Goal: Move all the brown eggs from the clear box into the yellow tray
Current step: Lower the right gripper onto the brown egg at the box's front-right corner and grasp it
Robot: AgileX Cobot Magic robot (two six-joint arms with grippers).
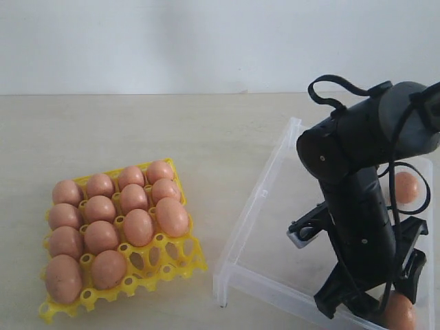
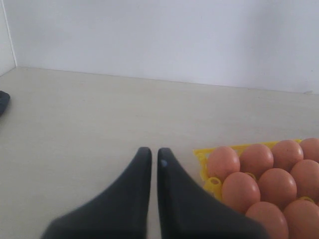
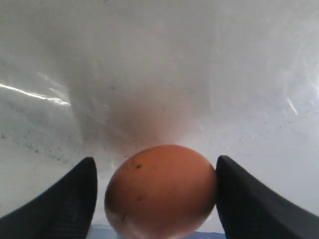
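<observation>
1. Left gripper point(image 2: 150, 152): fingers closed together, empty, with the yellow tray point(image 2: 200, 155) of brown eggs point(image 2: 240, 191) just beside them.
2. Right gripper point(image 3: 154, 159): fingers spread wide inside the clear box point(image 3: 149, 74). One egg point(image 3: 160, 191) lies between them, long axis running finger to finger.

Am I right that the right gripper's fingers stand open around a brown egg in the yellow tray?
Not quite: the right wrist view shows that brown egg lying in the clear box; the fingers do stand open around it.
</observation>
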